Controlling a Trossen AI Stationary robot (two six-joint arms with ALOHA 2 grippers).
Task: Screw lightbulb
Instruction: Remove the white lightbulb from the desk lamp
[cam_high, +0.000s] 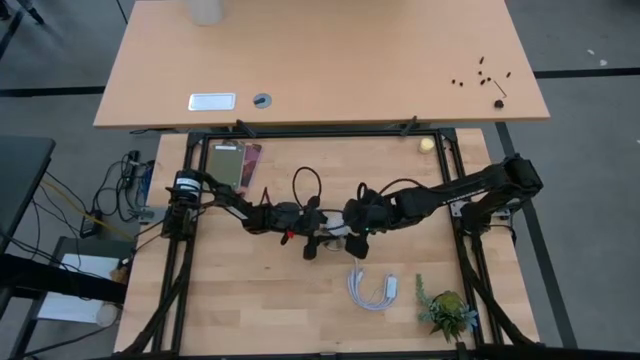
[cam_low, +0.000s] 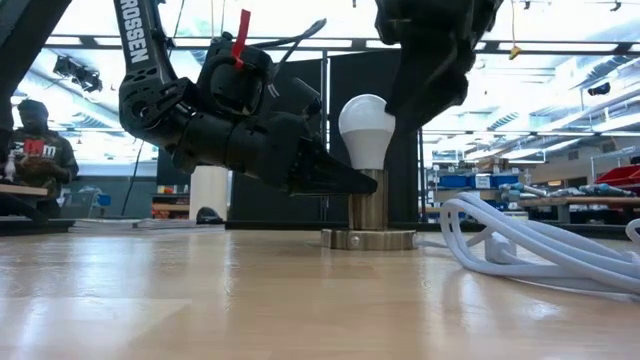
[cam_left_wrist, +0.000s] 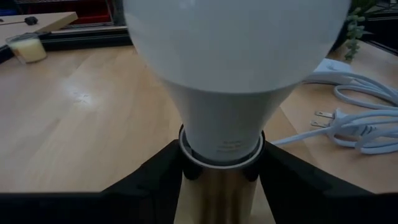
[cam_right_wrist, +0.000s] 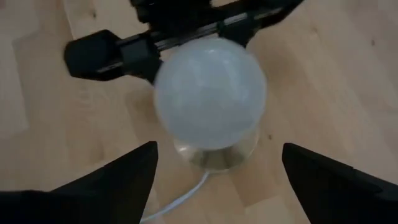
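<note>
High view showed the wooden counter (cam_high: 250, 290) with both arms meeting at its middle. At its near side lay a coiled white cable (cam_high: 372, 290) with a small plant (cam_high: 447, 312) beside it. From the low view, a brass socket (cam_low: 368, 212) stood upright on its round base, and in it sat the bulb (cam_low: 366, 130), upright, its neck down in the socket's top. The left gripper (cam_low: 345, 182) reached in level from the side; its jaws were closed narrow around the socket just under the bulb's neck, one finger (cam_left_wrist: 149, 183) on each side. The right gripper (cam_right_wrist: 214, 177) hung above the bulb, its jaws spread wide, clear of the glass on both sides and holding nothing.
</note>
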